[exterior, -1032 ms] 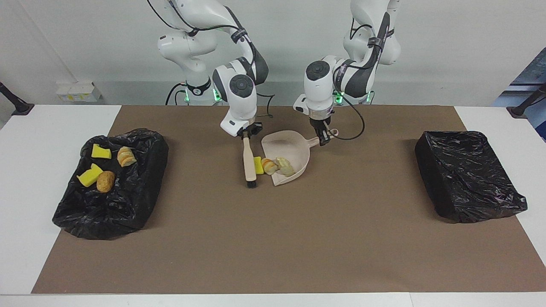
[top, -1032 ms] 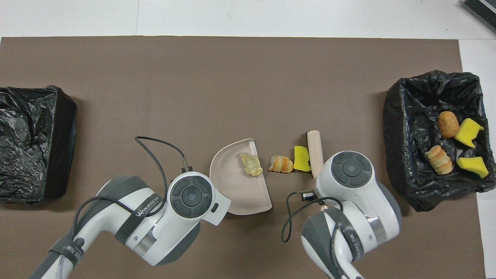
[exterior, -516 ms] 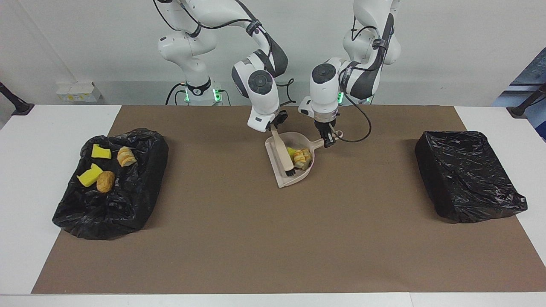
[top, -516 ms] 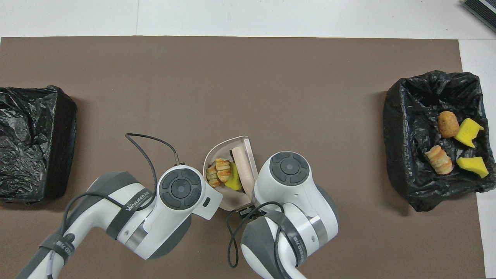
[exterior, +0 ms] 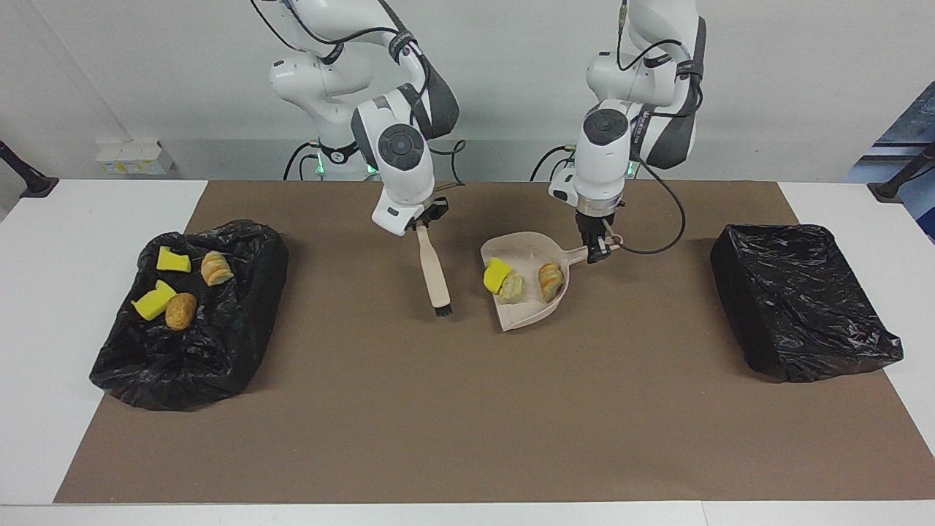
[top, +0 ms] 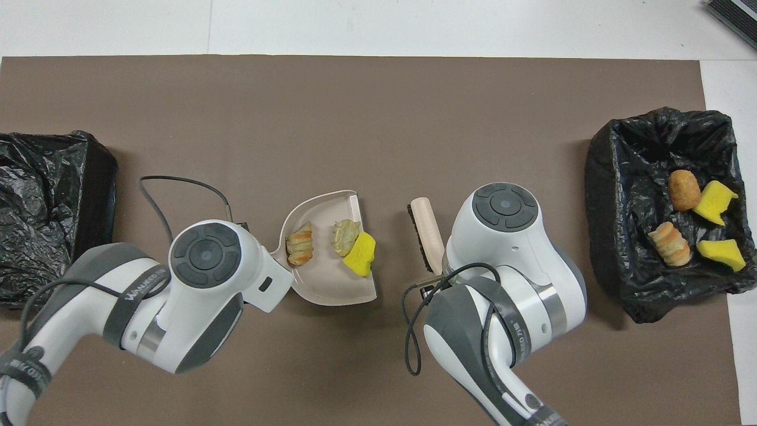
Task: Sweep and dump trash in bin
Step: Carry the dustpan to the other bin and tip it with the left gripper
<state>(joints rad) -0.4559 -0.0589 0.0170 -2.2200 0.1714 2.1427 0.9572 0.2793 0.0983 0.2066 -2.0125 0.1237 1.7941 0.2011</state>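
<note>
Over mat, left pincer point(exterior: 597, 252) gripping dustpan point(exterior: 532, 310)

Only partly legible white lettering on dark straps around the left arm point(top: 133, 299) and the right arm point(top: 520, 331) in the overhead view, too cramped to spell out with confidence.

A beige plastic dustpan point(exterior: 532, 307) holds one bright yellow sponge piece point(exterior: 497, 274) and two golden-brown bread-like lumps point(exterior: 550, 281). The beige-handled brush point(exterior: 432, 272) has black bristles. Both crinkled plastic bin liners point(exterior: 800, 301) are glossy black, on a flat brown table mat point(exterior: 467, 409).
</note>
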